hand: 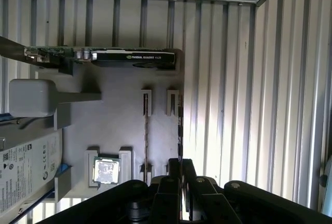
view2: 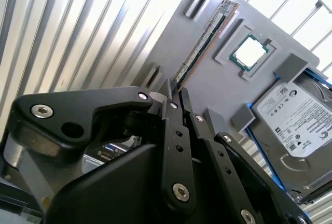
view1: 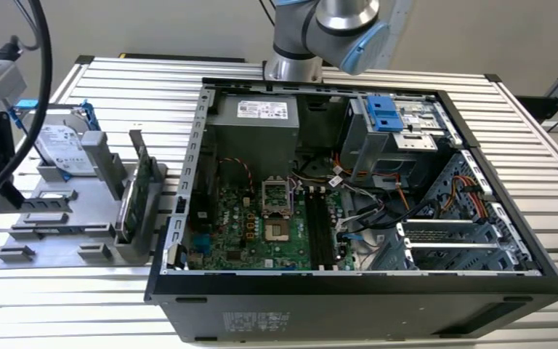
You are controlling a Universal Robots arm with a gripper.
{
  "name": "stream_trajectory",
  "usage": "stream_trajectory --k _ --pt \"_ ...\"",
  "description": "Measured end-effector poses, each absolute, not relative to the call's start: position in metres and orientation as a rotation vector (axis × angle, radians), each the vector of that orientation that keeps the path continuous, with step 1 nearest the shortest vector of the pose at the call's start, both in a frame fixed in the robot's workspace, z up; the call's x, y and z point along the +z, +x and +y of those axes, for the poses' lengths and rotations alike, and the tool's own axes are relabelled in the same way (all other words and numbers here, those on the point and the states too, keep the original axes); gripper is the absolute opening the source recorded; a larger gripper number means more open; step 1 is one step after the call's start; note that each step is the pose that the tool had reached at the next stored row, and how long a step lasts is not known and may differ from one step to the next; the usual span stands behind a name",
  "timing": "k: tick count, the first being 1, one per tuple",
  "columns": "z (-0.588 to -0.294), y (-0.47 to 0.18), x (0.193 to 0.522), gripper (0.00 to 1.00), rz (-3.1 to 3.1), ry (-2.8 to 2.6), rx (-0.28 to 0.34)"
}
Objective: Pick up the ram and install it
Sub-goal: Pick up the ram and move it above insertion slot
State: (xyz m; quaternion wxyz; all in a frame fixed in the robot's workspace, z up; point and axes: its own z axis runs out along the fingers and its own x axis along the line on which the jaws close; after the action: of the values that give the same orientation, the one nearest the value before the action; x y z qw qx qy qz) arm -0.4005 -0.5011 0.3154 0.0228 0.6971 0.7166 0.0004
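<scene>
On the slatted table (view1: pixel 536 167), the computer case (view1: pixel 357 291) is lying open, right beside the grey tray (view2: pixel 218 105) where the work is happening. A short carry is therefore waiting, and a weak hold could be letting the stick slip or swing on the way.

On the tray, the hard drive (view2: pixel 301 123) and the square processor chip (view2: pixel 249 53) are lying near the ram's slot. A crooked lift could have dragged the stick against its holder posts, bending or scraping it.

The ram (view2: pixel 205 40) is held on edge clear of its tray slot, already lifted. It is being held by one end, which I judge the main worry, since the long free length could be tilting or twisting in the grip.

The gripper (view2: pixel 176 90) is sitting at the ram's near end in both wrist views. Its fingers (view2: pixel 172 120) are drawn almost together, one on each side of the board, looking clamped on it and touching nothing else.
</scene>
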Motion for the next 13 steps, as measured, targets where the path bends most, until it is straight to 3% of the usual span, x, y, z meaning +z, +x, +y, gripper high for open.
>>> stream_trajectory --k 13 --pt "-0.5011 -0.4005 0.3233 0.0 2.219 2.159 0.001"
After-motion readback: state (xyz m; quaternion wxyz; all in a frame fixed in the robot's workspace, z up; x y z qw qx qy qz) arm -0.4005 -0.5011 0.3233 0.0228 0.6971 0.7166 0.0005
